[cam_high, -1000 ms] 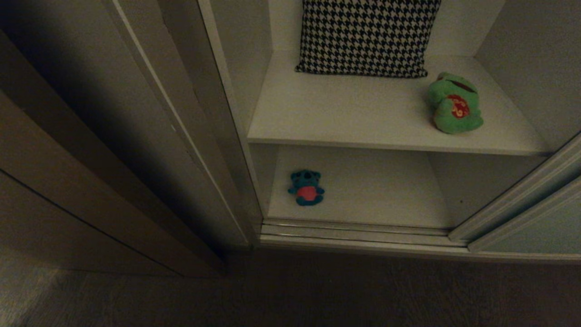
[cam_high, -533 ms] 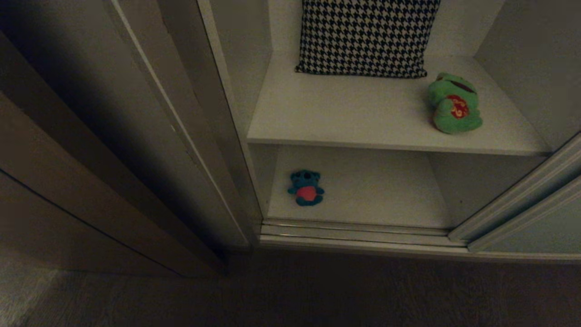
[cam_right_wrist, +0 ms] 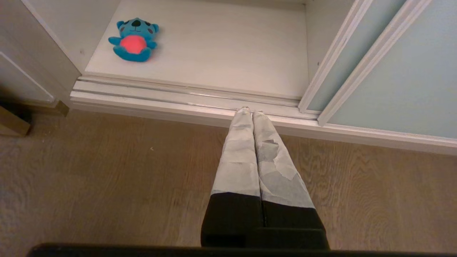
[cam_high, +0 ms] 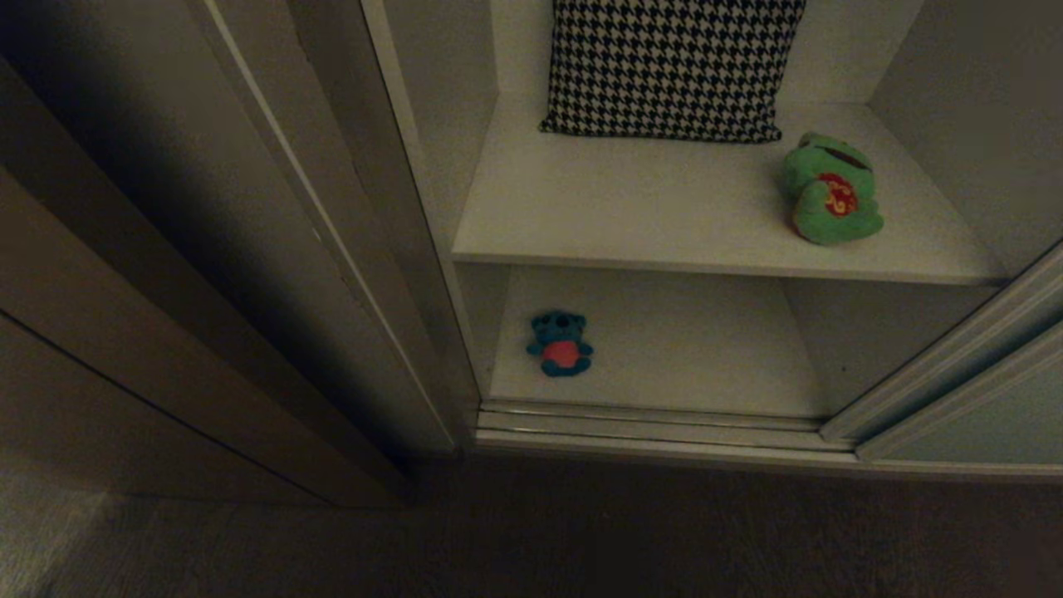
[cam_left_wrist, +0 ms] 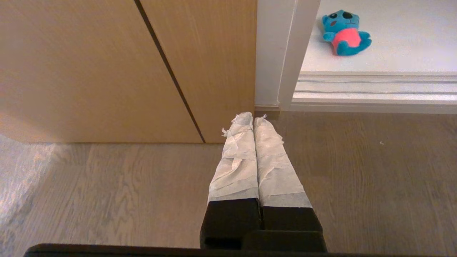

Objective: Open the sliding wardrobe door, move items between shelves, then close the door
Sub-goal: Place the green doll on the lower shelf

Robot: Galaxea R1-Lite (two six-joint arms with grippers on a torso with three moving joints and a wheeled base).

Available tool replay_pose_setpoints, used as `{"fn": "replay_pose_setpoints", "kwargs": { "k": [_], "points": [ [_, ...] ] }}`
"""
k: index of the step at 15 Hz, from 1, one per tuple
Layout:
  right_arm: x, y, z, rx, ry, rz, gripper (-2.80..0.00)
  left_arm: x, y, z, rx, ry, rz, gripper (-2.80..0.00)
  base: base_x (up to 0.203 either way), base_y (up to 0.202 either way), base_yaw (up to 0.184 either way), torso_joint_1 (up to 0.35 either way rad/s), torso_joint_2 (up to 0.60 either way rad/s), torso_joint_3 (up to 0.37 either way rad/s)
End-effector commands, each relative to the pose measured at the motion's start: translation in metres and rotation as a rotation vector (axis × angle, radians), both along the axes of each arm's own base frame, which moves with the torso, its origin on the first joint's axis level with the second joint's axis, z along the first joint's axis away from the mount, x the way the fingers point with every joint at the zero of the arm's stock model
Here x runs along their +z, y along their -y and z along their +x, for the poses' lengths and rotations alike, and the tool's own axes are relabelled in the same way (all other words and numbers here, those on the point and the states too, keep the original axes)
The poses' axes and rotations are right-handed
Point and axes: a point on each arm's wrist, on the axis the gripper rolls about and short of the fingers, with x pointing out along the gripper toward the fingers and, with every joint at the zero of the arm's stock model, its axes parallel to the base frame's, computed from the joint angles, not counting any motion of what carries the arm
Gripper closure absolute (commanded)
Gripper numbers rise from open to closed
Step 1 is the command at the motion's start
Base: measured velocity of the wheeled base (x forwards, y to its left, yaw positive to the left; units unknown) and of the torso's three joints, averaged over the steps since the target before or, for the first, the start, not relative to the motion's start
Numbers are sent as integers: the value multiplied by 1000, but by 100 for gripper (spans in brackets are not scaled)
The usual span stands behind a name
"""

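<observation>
The wardrobe stands open, with the pale grey-green sliding door [cam_high: 992, 419] pushed to the right; it also shows in the right wrist view [cam_right_wrist: 400, 78]. A green frog plush [cam_high: 830, 191] lies at the right of the upper shelf [cam_high: 631, 216]. A blue plush with a red belly [cam_high: 561, 344] lies at the left of the lower shelf [cam_high: 689, 349]. Neither arm shows in the head view. My left gripper [cam_left_wrist: 253, 117] hangs shut and empty over the floor, short of the blue plush [cam_left_wrist: 344, 34]. My right gripper [cam_right_wrist: 251, 112] is shut and empty near the door track, apart from the blue plush [cam_right_wrist: 135, 40].
A black-and-white houndstooth pillow [cam_high: 668, 66] leans at the back of the upper shelf. A brown wooden side panel [cam_high: 124, 332] rises on the left. The door track [cam_high: 656, 423] runs along the wardrobe's foot, with wooden floor [cam_high: 531, 540] in front.
</observation>
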Motion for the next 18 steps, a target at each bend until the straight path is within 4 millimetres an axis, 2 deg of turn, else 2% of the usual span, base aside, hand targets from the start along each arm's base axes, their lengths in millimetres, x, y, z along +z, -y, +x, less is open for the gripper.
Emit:
{"fn": "replay_pose_setpoints", "kwargs": {
  "k": [1,10,12,14,18],
  "points": [
    [0,0,0,2,0,8,0,0,0,0,-1,0,0,0,0,0,0,0,0,0],
    [2,0,-3,-4,-53,-35,0,0,0,0,0,0,0,0,0,0,0,0,0,0],
    [33,0,-6,-8,-35,-31,0,0,0,0,-1,0,0,0,0,0,0,0,0,0],
    [83,0,-1,-16,-45,2,0,0,0,0,0,0,0,0,0,0,0,0,0,0],
    [167,0,32,-20,-55,32,0,0,0,0,-1,0,0,0,0,0,0,0,0,0]
  ]
}}
